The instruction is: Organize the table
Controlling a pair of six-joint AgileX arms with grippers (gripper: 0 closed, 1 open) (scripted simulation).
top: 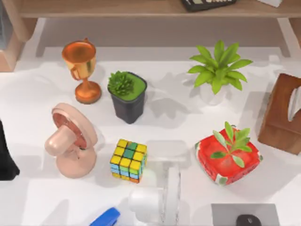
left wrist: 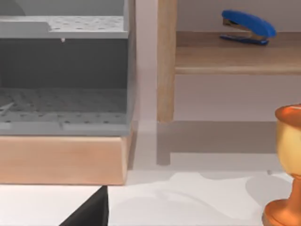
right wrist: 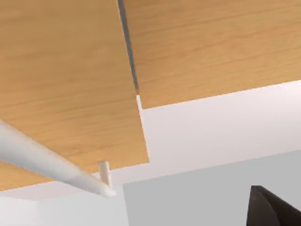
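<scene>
Little of the tidying looks done, as far as I can judge: the worktop [top: 37,197] is crowded from edge to edge. In the top view, taking the middle of the worktop as the clock's centre, a copper trophy [top: 83,70] stands at about ten o'clock, a dark pot with a succulent [top: 127,96] just off centre toward eleven, and a leafy plant in a white pot [top: 217,70] at about two. A brown wooden tissue box [top: 284,115] sits at three, a red watermelon-patterned planter [top: 228,157] at four, a white fan [top: 157,202] at six with a blue stapler [top: 106,218] just beside it toward seven. A colour cube [top: 128,160] lies just below centre, and a pink fan [top: 70,141] stands at eight.

A wooden shelf [top: 117,8] runs along twelve; my left wrist view shows another blue stapler [left wrist: 248,27] already resting on a shelf board.

My left arm [top: 5,160] hangs at nine; I cannot tell whether its hand is open or closed. Nor can I tell for my right hand.

Nearly everything seems left to sort.
</scene>
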